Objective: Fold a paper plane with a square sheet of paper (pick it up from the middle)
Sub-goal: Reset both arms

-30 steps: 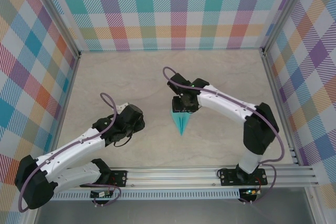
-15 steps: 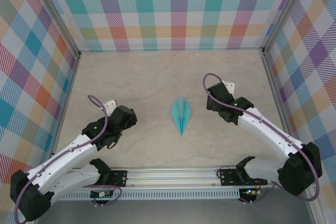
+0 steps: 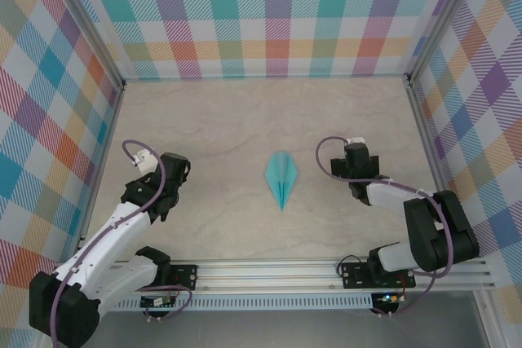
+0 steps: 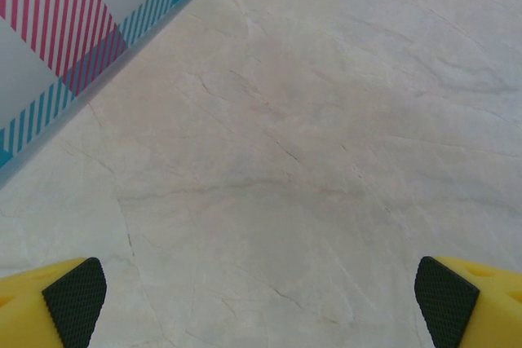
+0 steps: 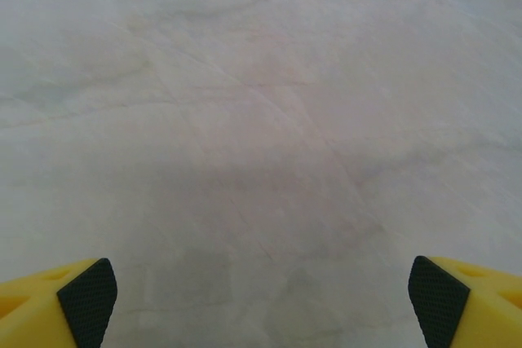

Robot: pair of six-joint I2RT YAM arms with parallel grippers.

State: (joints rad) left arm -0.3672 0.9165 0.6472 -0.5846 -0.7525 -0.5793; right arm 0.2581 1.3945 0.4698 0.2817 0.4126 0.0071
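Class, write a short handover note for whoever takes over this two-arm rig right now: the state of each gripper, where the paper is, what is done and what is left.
Left gripper: open, empty, over bare table near the left wall.
Right gripper: open, empty, over bare table on the right side.
Paper plane: lies flat mid-table between the two arms, apart from both, long point toward the arm bases.
Done: the sheet appears fully folded into a dart and released.
Left: probably nothing but a check of the folds.

Left gripper and right gripper fingers run off the bottom corners; paper plane creases are too small to read
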